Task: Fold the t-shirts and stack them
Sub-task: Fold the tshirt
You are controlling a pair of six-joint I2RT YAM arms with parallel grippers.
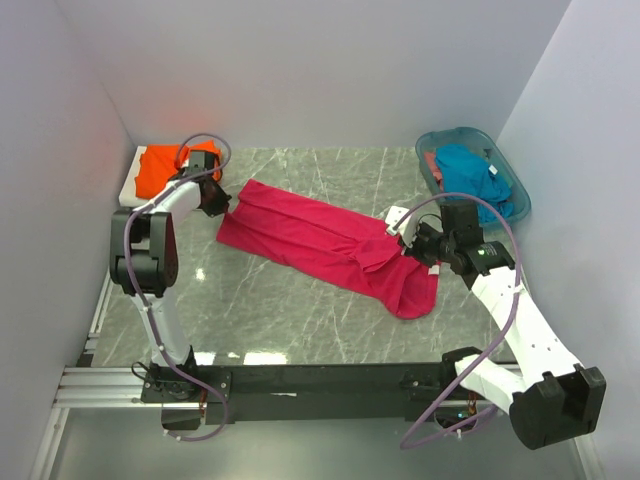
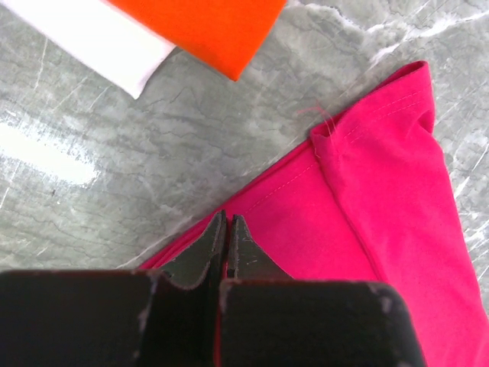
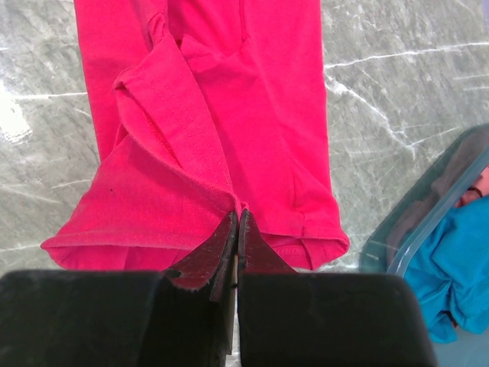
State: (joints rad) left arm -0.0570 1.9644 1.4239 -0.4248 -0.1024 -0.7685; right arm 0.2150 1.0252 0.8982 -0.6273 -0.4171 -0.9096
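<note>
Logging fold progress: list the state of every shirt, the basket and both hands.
magenta t-shirt: spread as a long strip, pinched at both ends
orange t-shirt: folded, far left corner
teal t-shirt: crumpled in the basket
left hand: shut on the magenta t-shirt
right hand: shut on the magenta t-shirt

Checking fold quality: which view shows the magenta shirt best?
Top external: the magenta shirt lies there whole, stretched out slantwise. The left wrist view shows only one hemmed corner; the right wrist view only its bunched, folded-over end.

Bare desk (image 1: 300, 325) lies open at twelve and six o'clock. The magenta shirt (image 1: 320, 245) spans the middle. An orange shirt (image 1: 160, 170) blocks ten and a basket (image 1: 515, 195) two, seemingly against the wall.
</note>
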